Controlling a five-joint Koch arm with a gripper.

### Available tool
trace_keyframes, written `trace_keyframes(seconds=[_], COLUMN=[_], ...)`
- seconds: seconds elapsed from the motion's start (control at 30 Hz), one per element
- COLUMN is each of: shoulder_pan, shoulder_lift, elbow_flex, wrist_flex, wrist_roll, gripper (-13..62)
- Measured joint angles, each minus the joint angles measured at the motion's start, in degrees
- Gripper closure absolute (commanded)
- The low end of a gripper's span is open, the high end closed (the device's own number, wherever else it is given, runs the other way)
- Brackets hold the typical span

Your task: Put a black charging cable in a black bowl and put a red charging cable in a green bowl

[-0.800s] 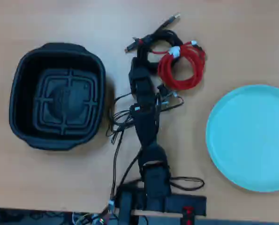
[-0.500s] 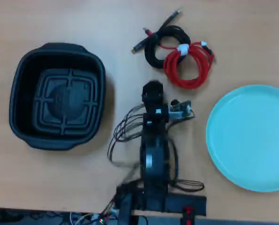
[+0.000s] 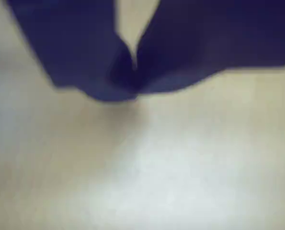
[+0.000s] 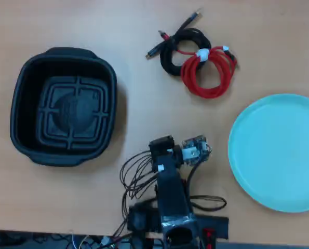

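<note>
The black charging cable point(image 4: 177, 49) and the red charging cable point(image 4: 210, 72) lie coiled and overlapping on the table at the top centre of the overhead view. At the left stands the black bowl point(image 4: 24, 78), with nothing in it. The green bowl point(image 4: 276, 150) sits at the right edge, also with nothing in it. My arm point(image 4: 167, 176) is folded back near its base at the bottom centre, far from both cables. In the blurred wrist view my gripper point(image 3: 132, 79) hangs close over bare table, its dark jaws meeting at the tips and holding nothing.
The arm's own thin black wires point(image 4: 136, 174) loop out to the left of the arm. A small circuit board point(image 4: 195, 150) sticks out on its right. The arm's base point(image 4: 177, 225) sits at the table's front edge.
My arm pulled back from the cables towards its base and folded down. The two cables slid slightly to the right as it left, then stayed still.
</note>
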Motion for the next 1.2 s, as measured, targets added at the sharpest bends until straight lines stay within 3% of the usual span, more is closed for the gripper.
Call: trace_keyframes(seconds=[0.23, 0.47, 0.73, 0.97, 1.2], shoulder_pan=[-0.26, 0.26, 3.96, 4.31, 6.68], shoulder_lift=[0.0, 0.0, -1.14, -5.19, -10.2], elbow_flex=[-22.15, -47.46, -48.96, -50.01, -46.76], wrist_flex=[11.87, 30.85, 32.52, 31.2, 22.06], wrist_roll=[-0.09, -0.97, 5.89, 10.2, 30.67], gripper=[42.3, 41.3, 40.4, 28.2, 27.8])
